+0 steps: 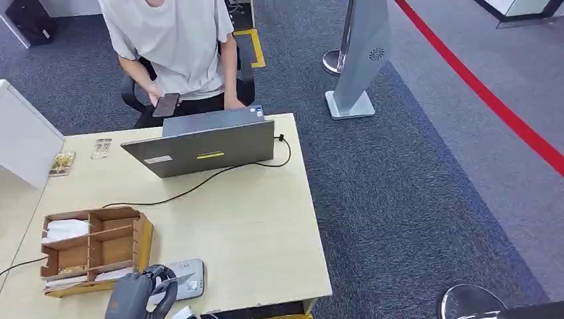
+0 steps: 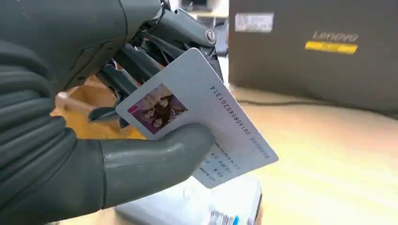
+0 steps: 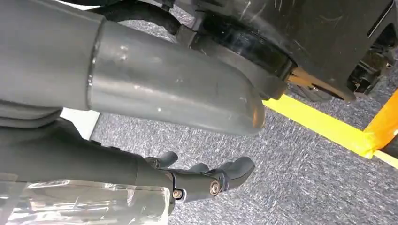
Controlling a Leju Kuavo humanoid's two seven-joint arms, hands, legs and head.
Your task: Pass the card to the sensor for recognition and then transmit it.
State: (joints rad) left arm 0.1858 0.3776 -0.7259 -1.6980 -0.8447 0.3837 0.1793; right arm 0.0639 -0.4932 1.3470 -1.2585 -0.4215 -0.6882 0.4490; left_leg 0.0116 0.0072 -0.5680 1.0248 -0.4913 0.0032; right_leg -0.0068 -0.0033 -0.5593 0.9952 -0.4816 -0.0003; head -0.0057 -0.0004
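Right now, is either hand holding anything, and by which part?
The left hand holds the card by its photo end, thumb across its face. The right hand holds nothing.

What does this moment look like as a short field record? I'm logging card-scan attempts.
left hand: holds white photo ID card between thumb and fingers
card position: just above the flat grey card sensor, contact unclear
right hand: hangs over carpet, holding nothing
table: light wooden desk with brown compartment box and grey laptop
person: seated behind laptop
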